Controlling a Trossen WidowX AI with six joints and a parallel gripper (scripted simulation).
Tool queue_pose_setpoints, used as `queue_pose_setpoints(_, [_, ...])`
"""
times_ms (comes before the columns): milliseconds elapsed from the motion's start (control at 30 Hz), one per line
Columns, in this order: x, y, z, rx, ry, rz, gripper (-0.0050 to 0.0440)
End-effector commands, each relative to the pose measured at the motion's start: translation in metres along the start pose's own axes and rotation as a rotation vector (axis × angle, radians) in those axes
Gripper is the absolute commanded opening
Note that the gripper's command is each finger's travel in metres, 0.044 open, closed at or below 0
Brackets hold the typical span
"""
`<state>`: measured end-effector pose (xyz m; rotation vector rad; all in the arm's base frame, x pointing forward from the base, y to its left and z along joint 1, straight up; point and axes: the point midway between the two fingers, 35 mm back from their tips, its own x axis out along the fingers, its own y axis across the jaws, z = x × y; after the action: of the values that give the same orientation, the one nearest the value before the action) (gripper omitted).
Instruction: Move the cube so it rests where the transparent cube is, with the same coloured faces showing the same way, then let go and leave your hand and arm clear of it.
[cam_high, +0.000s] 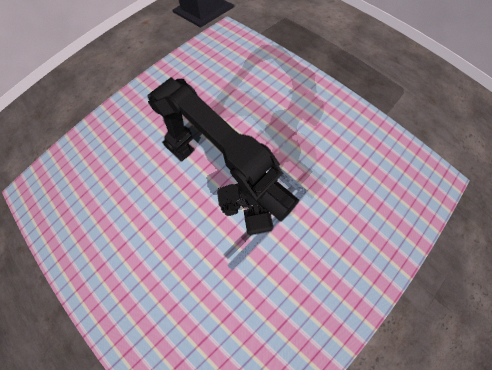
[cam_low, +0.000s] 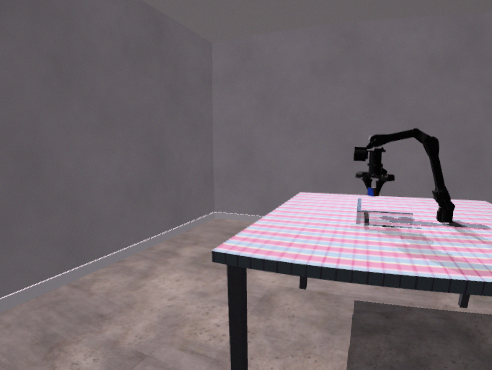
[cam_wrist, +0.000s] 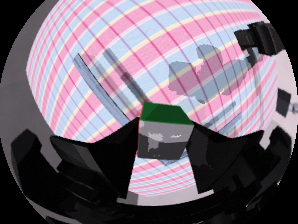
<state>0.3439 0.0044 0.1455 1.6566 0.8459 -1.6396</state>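
Observation:
My gripper (cam_high: 244, 207) (cam_low: 373, 190) (cam_wrist: 160, 121) is shut on the cube and holds it in the air, a little above the plaid table (cam_high: 150, 280) (cam_low: 310, 240). In the wrist view the cube (cam_wrist: 162, 115) shows a green face on top and a grey face towards the camera. In the exterior view the cube (cam_low: 370, 191) shows a blue face between the fingers. In the top view the arm hides the cube. Two grey bars form an L on the cloth, just below and beside the gripper.
The arm's base (cam_high: 178, 144) (cam_low: 444, 212) stands on the table behind the gripper. A dark stand (cam_high: 202, 9) is off the table's far edge. The table edges (cam_low: 300, 270) drop to the floor.

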Motion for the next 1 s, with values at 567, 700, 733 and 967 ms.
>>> queue_pose_setpoints(567, [0.005,0.009,-0.030,0.636,0.021,0.013,0.0000])
queue_pose_setpoints(700, [0.008,0.010,-0.035,0.774,0.020,0.009,0.0000])
queue_pose_setpoints(733, [0.009,0.010,-0.036,0.804,0.020,0.008,0.0000])
queue_pose_setpoints(967, [0.011,0.010,-0.039,0.873,0.019,0.007,0.0000])
